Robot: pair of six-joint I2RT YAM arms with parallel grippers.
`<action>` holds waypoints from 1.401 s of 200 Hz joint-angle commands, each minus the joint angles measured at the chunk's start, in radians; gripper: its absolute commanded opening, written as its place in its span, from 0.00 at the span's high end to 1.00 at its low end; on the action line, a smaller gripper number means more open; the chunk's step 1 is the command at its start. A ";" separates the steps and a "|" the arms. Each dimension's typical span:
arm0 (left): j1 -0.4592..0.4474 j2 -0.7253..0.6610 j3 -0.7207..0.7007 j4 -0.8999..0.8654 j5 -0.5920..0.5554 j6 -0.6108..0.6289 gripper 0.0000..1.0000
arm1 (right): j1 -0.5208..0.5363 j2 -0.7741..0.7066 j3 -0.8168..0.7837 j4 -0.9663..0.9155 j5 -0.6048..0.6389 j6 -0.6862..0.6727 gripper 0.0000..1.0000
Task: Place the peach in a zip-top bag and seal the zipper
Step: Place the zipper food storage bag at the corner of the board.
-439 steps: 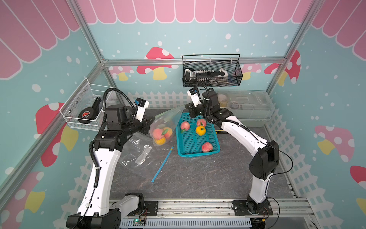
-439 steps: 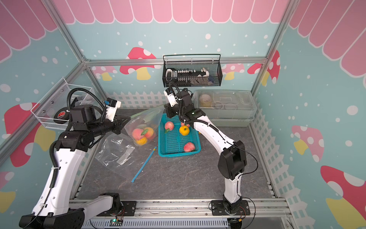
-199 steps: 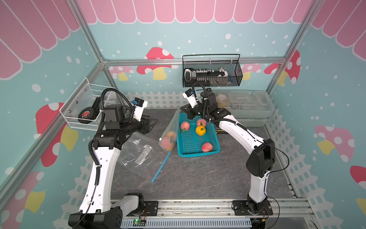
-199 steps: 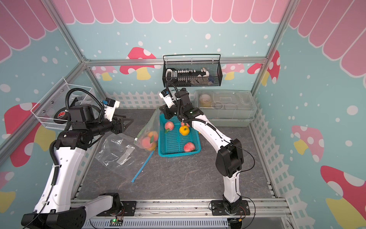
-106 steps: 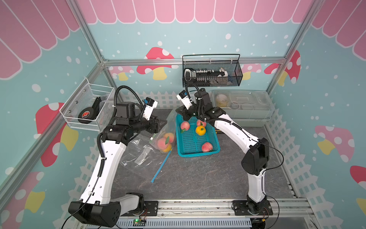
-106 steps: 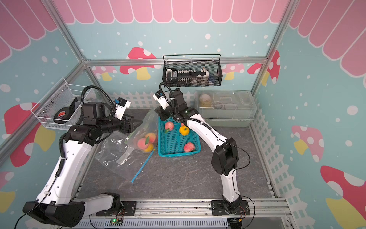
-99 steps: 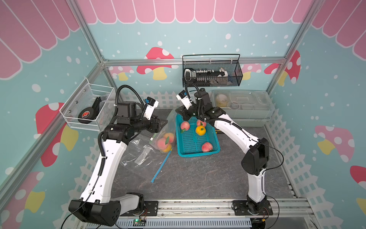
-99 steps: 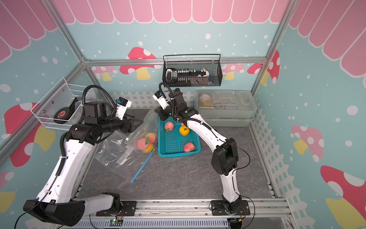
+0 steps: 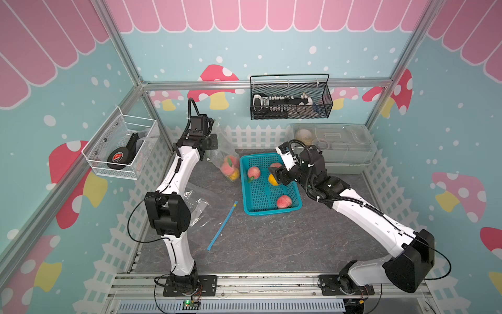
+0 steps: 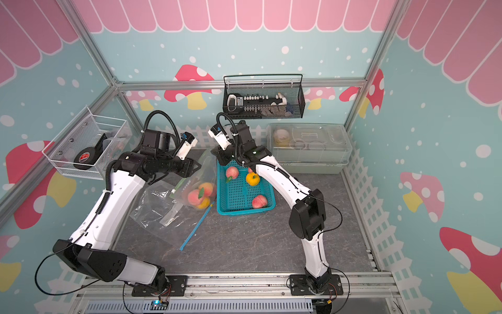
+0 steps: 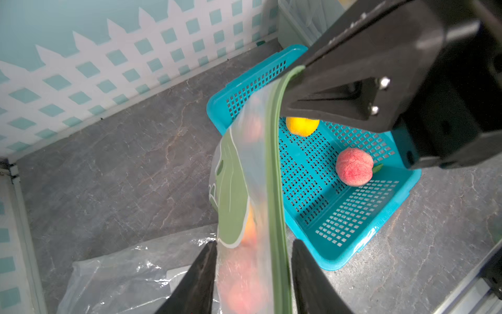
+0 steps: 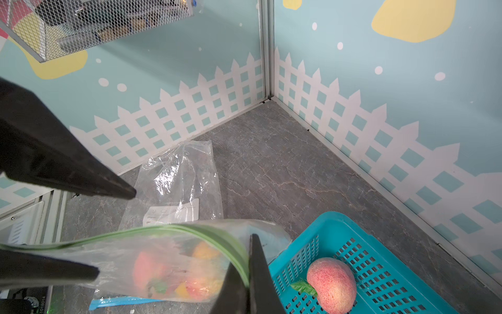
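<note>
A clear zip-top bag (image 10: 199,176) with a green zipper strip (image 11: 273,163) hangs left of the teal basket (image 10: 245,210), with peaches (image 10: 197,194) and a yellow fruit inside. My right gripper (image 12: 241,250) is shut on one end of the zipper strip, above the basket's back left corner (image 10: 217,156). My left gripper (image 11: 254,242) is open. Its two fingers stand either side of the bag's top near the other end (image 10: 194,165). Between the two grippers the strip runs slack. Three more peaches (image 10: 231,172) (image 10: 259,201) and a yellow fruit (image 10: 252,179) lie in the basket.
An empty clear bag (image 10: 157,206) lies flat under my left arm. A blue stick (image 10: 197,227) lies in front of the basket. A clear lidded box (image 10: 309,152) stands at the back right. A black wire basket (image 10: 263,107) hangs on the back wall, a wire shelf (image 10: 87,146) on the left wall.
My left gripper has come in from the left and now straddles the bag's top, its fingers wider apart than before. The right gripper kept its hold, and the bag went from being stretched to hanging loose.
</note>
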 commanded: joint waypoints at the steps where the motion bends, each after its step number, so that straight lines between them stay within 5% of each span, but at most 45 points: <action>1: -0.008 0.003 0.037 -0.044 -0.037 0.023 0.74 | 0.007 0.018 0.030 -0.019 -0.011 -0.018 1.00; 29: -0.007 -0.004 0.049 -0.044 -0.001 0.018 1.00 | 0.006 0.018 0.030 -0.020 -0.012 -0.022 1.00; 45: -0.008 -0.014 0.058 -0.038 0.010 0.001 1.00 | 0.007 0.017 0.030 -0.020 -0.013 -0.027 1.00; 53: -0.007 -0.017 0.062 -0.028 -0.012 -0.017 1.00 | 0.007 0.013 0.030 -0.020 -0.012 -0.030 0.88; 70: -0.007 -0.029 0.064 0.002 -0.093 -0.059 1.00 | 0.007 -0.007 0.019 -0.018 0.022 -0.036 0.47; 103: -0.004 -0.042 0.066 0.073 -0.283 -0.167 1.00 | 0.006 -0.095 -0.079 0.038 0.142 -0.062 0.30; 157: 0.005 -0.038 0.041 0.231 -0.441 -0.333 1.00 | 0.002 -0.321 -0.402 0.261 0.389 -0.079 0.25; 220: 0.007 0.060 0.049 0.367 -0.522 -0.427 1.00 | -0.014 -0.517 -0.626 0.255 0.390 -0.047 0.24; 280: 0.005 0.260 0.223 0.368 -0.359 -0.437 1.00 | -0.014 -0.639 -0.761 0.244 0.390 0.002 0.25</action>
